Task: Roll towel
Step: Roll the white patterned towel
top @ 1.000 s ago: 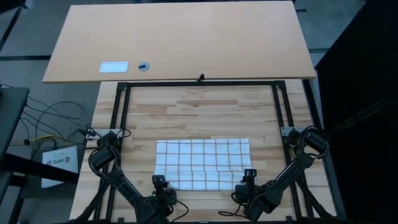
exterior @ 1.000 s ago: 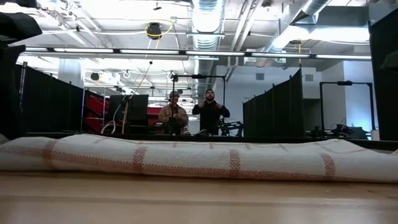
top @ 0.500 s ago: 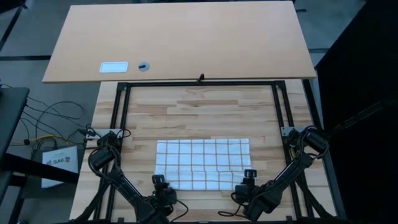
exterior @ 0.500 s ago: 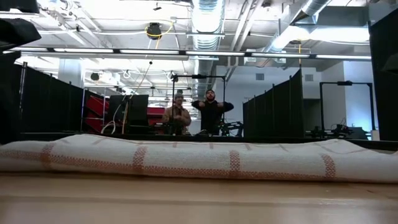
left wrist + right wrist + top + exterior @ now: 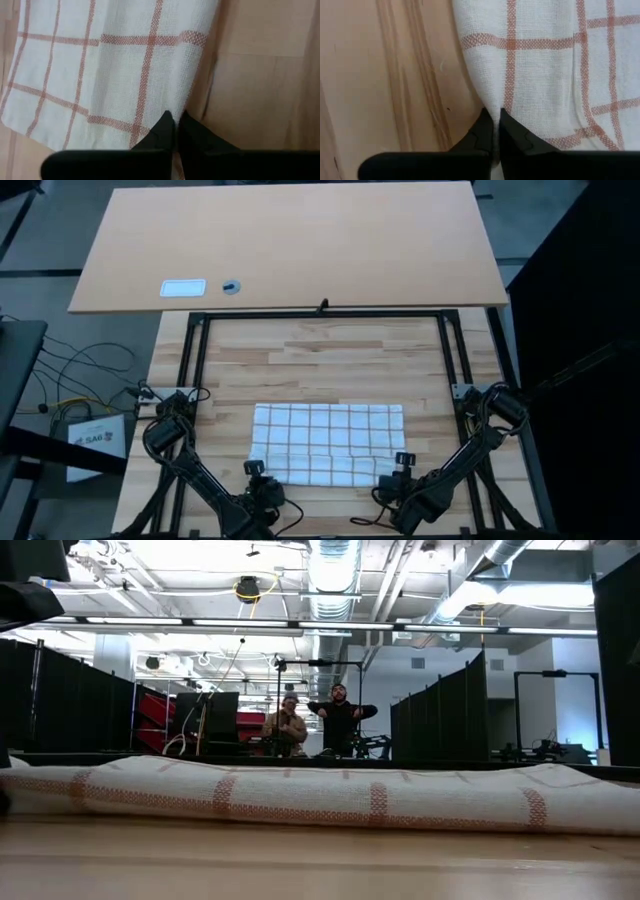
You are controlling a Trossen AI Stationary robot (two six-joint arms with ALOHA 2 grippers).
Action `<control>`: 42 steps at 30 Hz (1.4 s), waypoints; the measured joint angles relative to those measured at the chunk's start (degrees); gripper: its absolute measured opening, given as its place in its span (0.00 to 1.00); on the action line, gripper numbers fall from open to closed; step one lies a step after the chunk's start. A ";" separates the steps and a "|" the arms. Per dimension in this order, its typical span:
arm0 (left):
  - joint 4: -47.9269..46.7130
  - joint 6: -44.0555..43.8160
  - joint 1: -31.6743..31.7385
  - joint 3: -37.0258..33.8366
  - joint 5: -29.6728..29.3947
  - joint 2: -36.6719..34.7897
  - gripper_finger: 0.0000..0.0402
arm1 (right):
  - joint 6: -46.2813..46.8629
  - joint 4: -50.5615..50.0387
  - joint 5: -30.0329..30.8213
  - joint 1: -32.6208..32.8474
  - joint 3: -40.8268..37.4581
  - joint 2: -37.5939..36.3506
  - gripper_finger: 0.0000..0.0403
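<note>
Bright overhead glare — soft, sparse shadows

cloth edges between claw tips hidden from view

in each wrist view the towel (image 5: 115, 70) runs past the picture's edge, and its hem vanishes between the left claw (image 5: 175, 131) tips and the right claw (image 5: 495, 129) tips; two people (image 5: 318, 725) beyond the desk are too small to make out.

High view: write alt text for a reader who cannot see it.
Seen from above, a white checked towel lies flat on the wooden table. The left gripper and right gripper are each shut on its near edge, one near each corner.
</note>
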 joint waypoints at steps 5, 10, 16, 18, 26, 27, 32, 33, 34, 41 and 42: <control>0.19 -0.67 -0.01 0.04 0.86 -0.07 0.00 | 0.04 0.08 -0.47 -0.02 0.00 -0.02 0.00; 0.19 -0.63 0.02 0.25 2.90 -0.24 0.00 | 0.04 0.43 -2.40 -0.48 0.00 -0.17 0.00; -0.37 0.62 -0.66 3.81 10.82 -0.24 0.00 | 1.86 4.22 -6.65 -0.15 -0.26 -2.83 0.00; -0.26 0.61 -1.18 5.22 13.17 -0.20 0.00 | 2.93 5.80 -9.01 0.15 -0.28 -4.06 0.00; 3.83 -2.83 -3.08 5.97 17.62 -4.94 0.00 | 3.26 12.44 -14.31 1.76 -0.20 -6.16 0.00; 4.47 -3.13 -3.08 6.01 17.58 -5.53 0.00 | 3.28 12.59 -14.58 2.00 -0.15 -6.19 0.00; 7.06 -3.01 -2.98 5.92 19.39 -7.19 0.00 | 4.36 12.32 -14.74 2.02 -0.17 -6.53 0.00; 7.50 -2.97 -2.85 5.98 20.00 -7.51 0.00 | 4.54 12.67 -15.00 2.10 -0.17 -6.62 0.00; 7.73 -3.06 -2.81 6.03 20.44 -7.61 0.00 | 4.61 12.84 -15.40 2.17 -0.12 -6.65 0.00; 8.30 -3.29 -2.46 5.99 23.39 -8.95 0.00 | 5.74 16.43 -19.25 2.19 -0.09 -6.84 0.00; 8.38 -3.31 -2.30 5.99 23.57 -9.72 0.00 | 6.01 17.15 -19.94 2.21 -0.09 -7.11 0.00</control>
